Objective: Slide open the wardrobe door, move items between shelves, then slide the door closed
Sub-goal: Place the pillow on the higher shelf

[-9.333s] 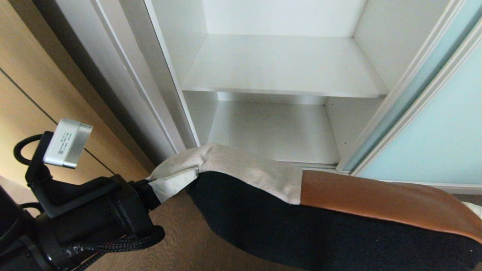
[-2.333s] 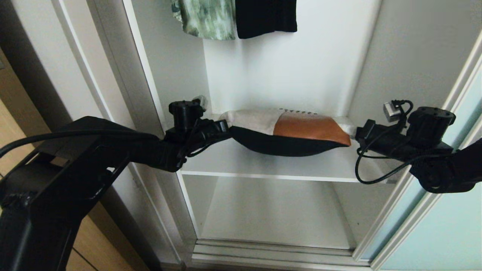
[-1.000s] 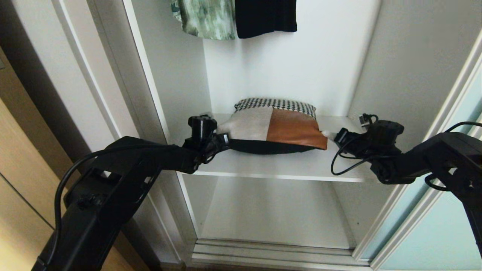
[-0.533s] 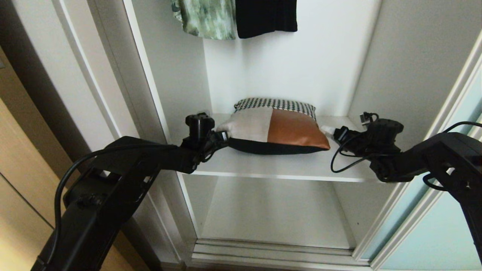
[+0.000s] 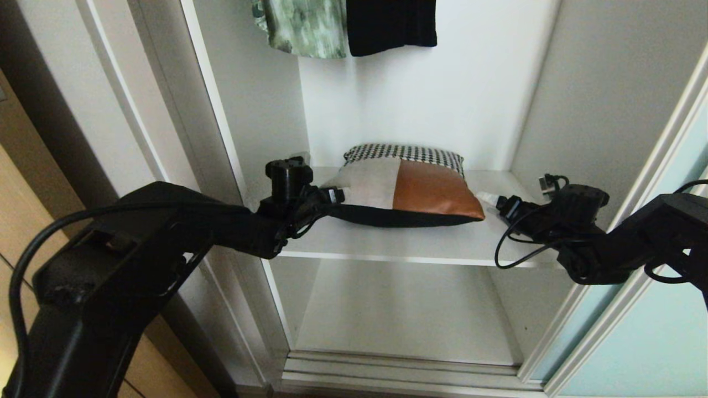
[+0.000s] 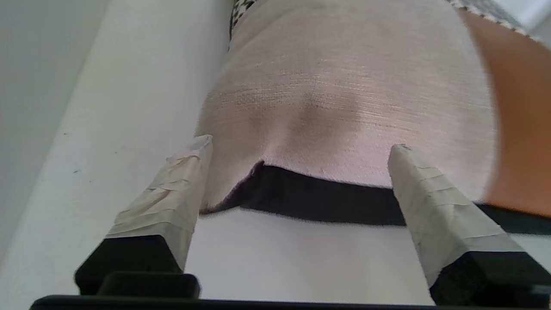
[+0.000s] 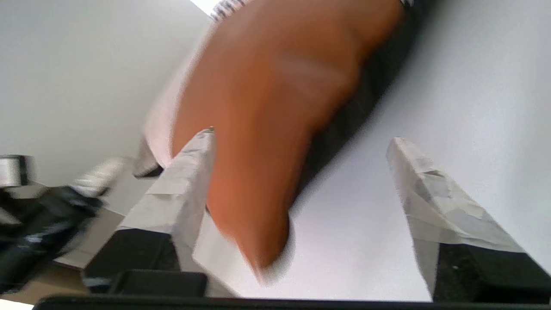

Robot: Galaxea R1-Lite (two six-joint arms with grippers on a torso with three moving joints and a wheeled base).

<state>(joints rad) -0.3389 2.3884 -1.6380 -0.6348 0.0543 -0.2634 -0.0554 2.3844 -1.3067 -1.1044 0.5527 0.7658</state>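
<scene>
Cushion (image 5: 406,188) lies flat on the upper shelf (image 5: 415,243), long axis side to side, left gripper (image 5: 332,196) and right gripper (image 5: 489,200) flanking its near corners, both spread wide, holding nothing.

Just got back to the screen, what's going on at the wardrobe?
The cushion lies flat on the upper shelf of the open wardrobe. The left gripper and right gripper sit at its two ends with fingers spread, gripping nothing. The lower shelf holds nothing visible, and the sliding door stands pushed aside on the right.
</scene>
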